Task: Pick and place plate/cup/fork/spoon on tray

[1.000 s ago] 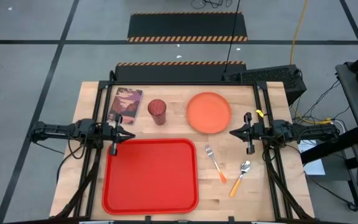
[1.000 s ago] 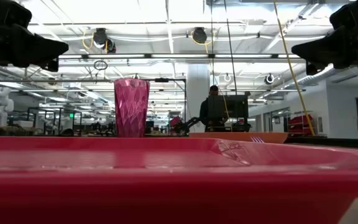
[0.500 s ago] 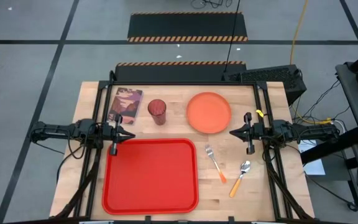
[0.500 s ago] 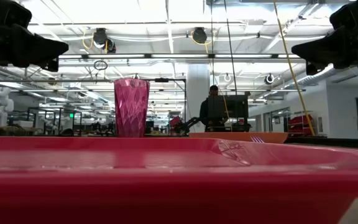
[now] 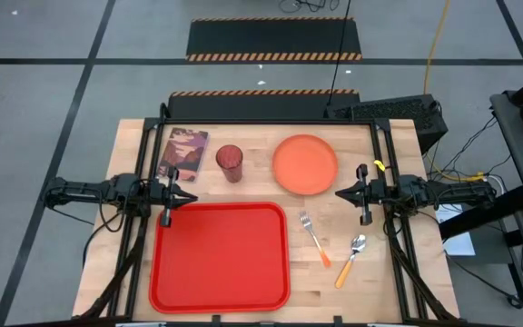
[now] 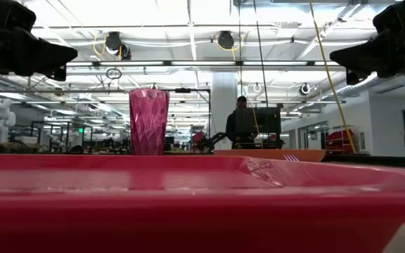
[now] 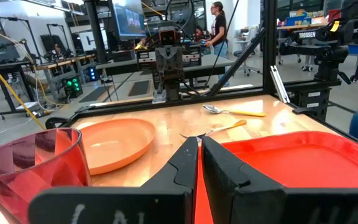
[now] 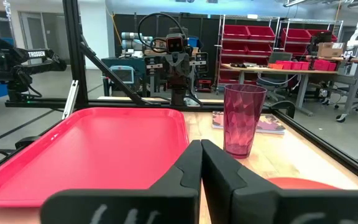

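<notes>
Red tray (image 5: 220,257): lies on the wooden desk (image 5: 407,272) at its near-left part, nothing on it that I can see.
Left gripper (image 5: 192,197): I read it hovering at the tray's far-left corner, fingers together; cup (image 5: 230,163) and plate (image 5: 305,164) lie beyond it, toward the far edge.
Right gripper (image 5: 339,193): fingers together, facing the left one, just beside the plate's near-right rim; fork (image 5: 314,238) and spoon (image 5: 350,260) lie nearer the front edge.
Fork and spoon: side by side on bare wood right of the tray, apart from each other, handles toward the front.
Book (image 5: 182,153): far-left of the desk, left of the cup.
Low view: tray rim (image 6: 188,211), upright cup (image 6: 148,121) and a thin strip of the plate's edge show; cutlery mostly hidden, a person stands far behind.
Left wrist view: shows plate (image 7: 114,142), spoon (image 7: 234,111), cup (image 7: 33,168) close by.
Right wrist view: cup (image 8: 243,120) upright beside the tray (image 8: 104,146).
Open room: bare wood between tray and cutlery, and along the right edge.
</notes>
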Available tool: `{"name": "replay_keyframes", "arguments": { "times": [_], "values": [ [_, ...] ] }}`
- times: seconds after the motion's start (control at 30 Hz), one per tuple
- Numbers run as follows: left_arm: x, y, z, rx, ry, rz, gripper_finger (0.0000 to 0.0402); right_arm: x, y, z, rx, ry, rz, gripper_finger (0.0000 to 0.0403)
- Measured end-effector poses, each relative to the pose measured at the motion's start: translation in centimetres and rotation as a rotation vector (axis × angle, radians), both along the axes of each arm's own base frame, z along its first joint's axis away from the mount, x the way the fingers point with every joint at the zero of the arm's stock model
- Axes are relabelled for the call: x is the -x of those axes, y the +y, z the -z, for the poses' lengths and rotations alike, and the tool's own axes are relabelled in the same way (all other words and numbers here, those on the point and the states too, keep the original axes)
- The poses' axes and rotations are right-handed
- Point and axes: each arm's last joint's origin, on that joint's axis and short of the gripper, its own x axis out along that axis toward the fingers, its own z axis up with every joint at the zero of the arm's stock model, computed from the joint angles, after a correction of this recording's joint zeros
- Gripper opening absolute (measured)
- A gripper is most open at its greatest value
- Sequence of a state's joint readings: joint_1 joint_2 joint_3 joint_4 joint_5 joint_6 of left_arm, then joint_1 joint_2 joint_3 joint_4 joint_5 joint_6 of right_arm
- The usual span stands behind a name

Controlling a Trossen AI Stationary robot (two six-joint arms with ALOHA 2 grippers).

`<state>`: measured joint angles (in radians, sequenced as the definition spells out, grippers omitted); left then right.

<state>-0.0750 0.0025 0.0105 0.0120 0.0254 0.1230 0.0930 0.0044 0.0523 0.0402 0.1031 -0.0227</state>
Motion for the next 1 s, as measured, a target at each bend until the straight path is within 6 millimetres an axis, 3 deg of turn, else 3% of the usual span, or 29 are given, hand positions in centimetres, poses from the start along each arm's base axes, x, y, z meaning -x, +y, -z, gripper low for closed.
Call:
{"name": "replay_keyframes", "arguments": {
  "times": [1.0],
  "values": [
    [0.0, 0.0, 0.0, 0.0, 0.0, 0.0, 0.0026, 0.0, 0.0, 0.0, -0.043, -0.001, -0.002, 0.0]
  ]
}}
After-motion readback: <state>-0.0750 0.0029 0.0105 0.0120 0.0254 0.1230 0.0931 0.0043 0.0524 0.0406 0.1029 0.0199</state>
